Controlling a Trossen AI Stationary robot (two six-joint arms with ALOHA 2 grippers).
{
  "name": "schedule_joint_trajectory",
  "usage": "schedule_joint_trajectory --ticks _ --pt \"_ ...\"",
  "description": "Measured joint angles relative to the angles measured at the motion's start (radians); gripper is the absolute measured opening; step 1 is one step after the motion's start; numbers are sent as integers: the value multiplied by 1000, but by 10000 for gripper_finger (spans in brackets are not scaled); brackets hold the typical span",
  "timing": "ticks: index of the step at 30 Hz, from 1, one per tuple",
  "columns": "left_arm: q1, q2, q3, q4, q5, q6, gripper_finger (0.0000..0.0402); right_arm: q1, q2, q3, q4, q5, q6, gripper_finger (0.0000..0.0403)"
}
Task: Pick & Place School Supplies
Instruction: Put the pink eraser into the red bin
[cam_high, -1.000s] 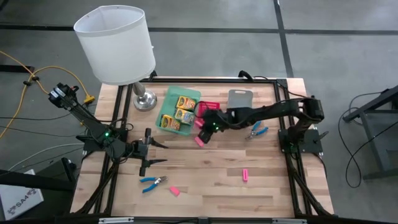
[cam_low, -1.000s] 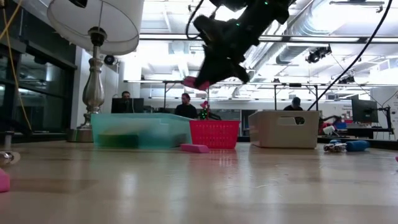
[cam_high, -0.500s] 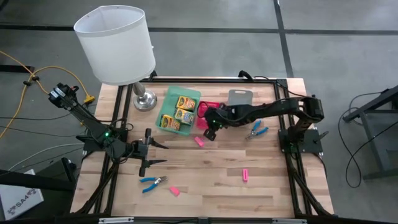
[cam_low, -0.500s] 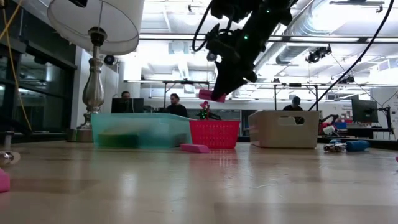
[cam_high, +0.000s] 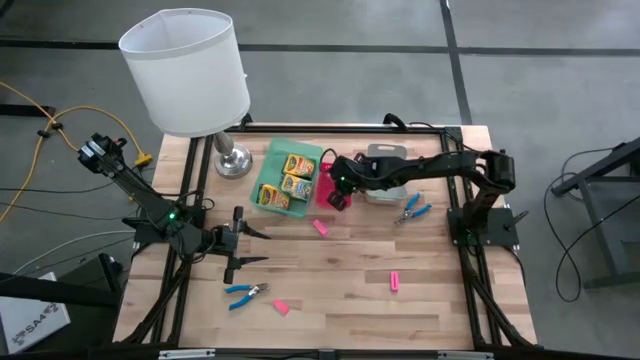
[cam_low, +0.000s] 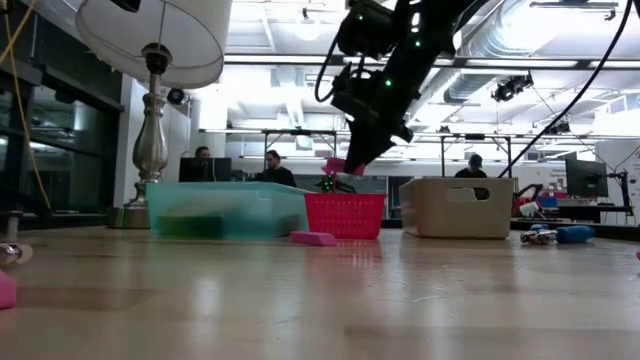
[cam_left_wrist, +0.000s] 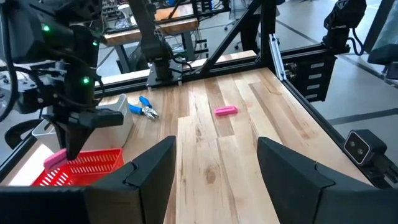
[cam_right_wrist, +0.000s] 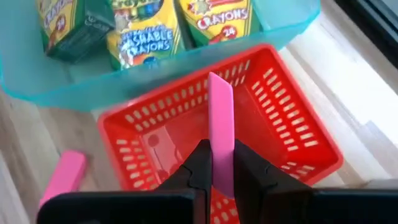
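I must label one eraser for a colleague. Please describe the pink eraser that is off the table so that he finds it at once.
Start at the white-shaded lamp, then go right past the green tray to the pink basket. Above that basket the right gripper holds a pink eraser upright. The other erasers lie flat on the wood; this one is in the air.

Surface (cam_high: 340, 280): pale wood planks, smooth, low sheen. Basket (cam_right_wrist: 292, 143) below the jaws: red perforated plastic, slightly glossy. Eraser (cam_right_wrist: 221, 134) between the jaws: pink, matt, rubbery. Tray (cam_right_wrist: 37, 87) beyond the jaws: translucent teal plastic, glossy. Crayon boxes (cam_right_wrist: 217, 18): printed glossy card. Jaws: matt black plastic. Lamp base (cam_low: 152, 140): polished metal; shade (cam_high: 185, 70): white matt fabric.
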Motion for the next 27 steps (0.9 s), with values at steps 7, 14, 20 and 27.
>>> schedule_joint_trajectory --ticks 7,14,20,27 --pt "0 0 0 0 0 0 218 -31 39 1 32 -1 -26 29" --pt "0 0 0 0 0 0 218 -44 85 0 47 -5 -54 29" --pt "0 0 -1 -2 1 1 218 -52 117 1 80 -9 -66 29" --pt "0 0 -1 -1 1 0 218 -52 144 0 79 -3 -71 29"
